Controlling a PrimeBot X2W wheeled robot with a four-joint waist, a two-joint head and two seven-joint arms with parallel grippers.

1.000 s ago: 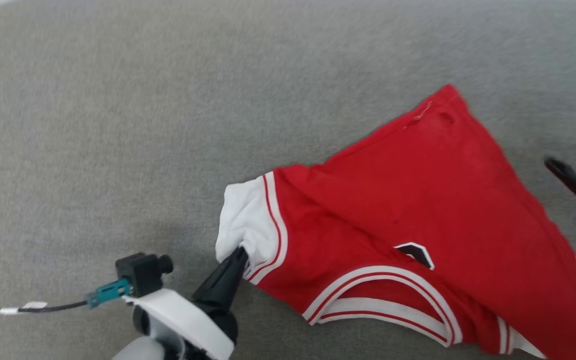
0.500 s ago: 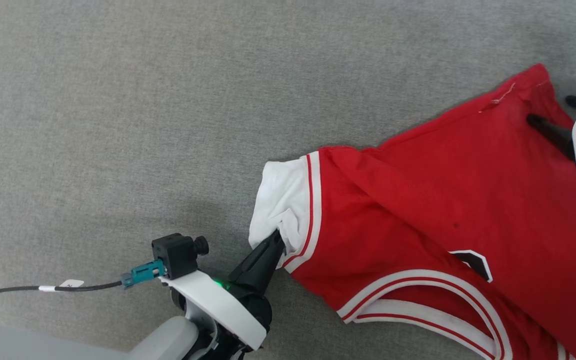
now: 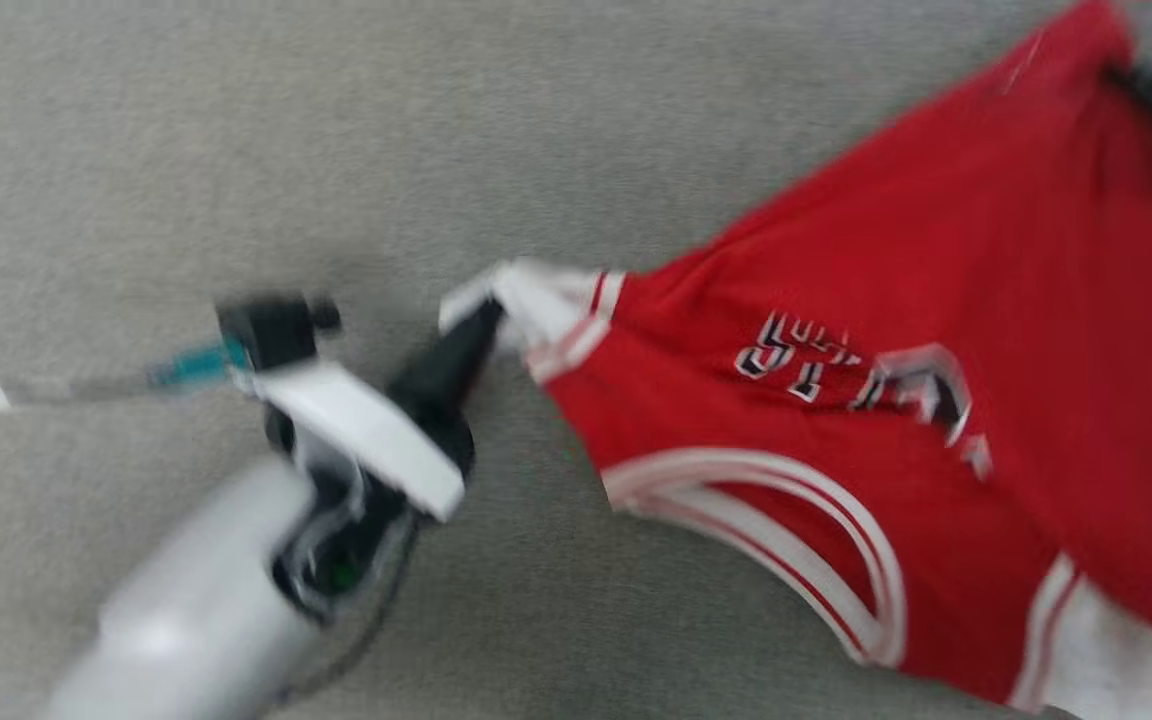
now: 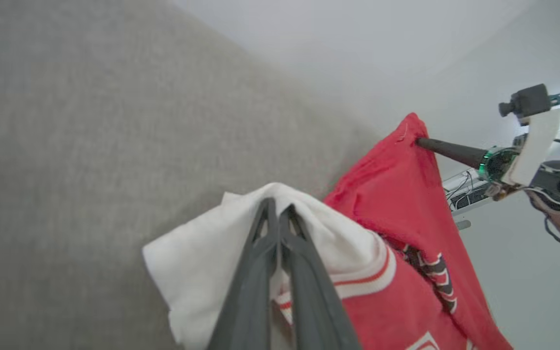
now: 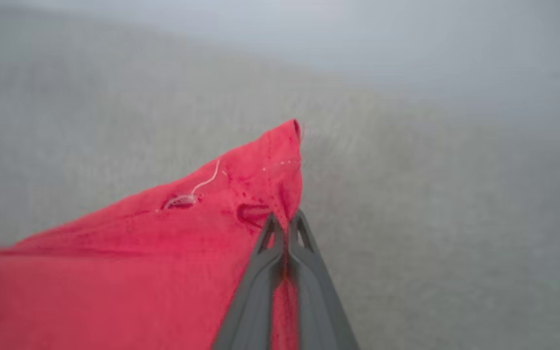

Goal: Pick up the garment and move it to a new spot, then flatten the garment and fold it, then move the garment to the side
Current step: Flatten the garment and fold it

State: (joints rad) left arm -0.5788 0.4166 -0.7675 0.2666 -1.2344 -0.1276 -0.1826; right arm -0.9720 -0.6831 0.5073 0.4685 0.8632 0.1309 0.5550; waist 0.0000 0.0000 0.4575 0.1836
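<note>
The left gripper (image 4: 276,210) has its two long dark fingers pressed fully together on a bunched fold of the white short sleeve (image 4: 197,262), and the cloth wraps over both tips. From that pinch the red jersey-style garment (image 3: 836,250) stretches rightward over the grey fabric-covered counter (image 3: 186,130). It looks drawn out between the two holds, and the blur makes it impossible to tell how much of it rests on the surface. Across its middle the white-and-black block lettering (image 3: 836,365) is creased. The white-striped neckline (image 3: 786,520) curves below that, and the lower right part runs off the head view. At the far right the right gripper (image 5: 285,222) is likewise closed tight, nipping the red hem corner (image 5: 280,155) just beside a loose white thread (image 5: 202,187).

The garment looks light, thin and completely limp. It will probably sag and crease wherever it is unsupported, and it cannot be pushed flat from one edge. The weave looks smooth, so a narrow two-finger pinch on a single layer could slide off under tension. The safer holds are likely the thicker places, such as the striped sleeve band, the hem and the neckline trim. Two holds set well apart would let it be pulled taut and laid down evenly
</note>
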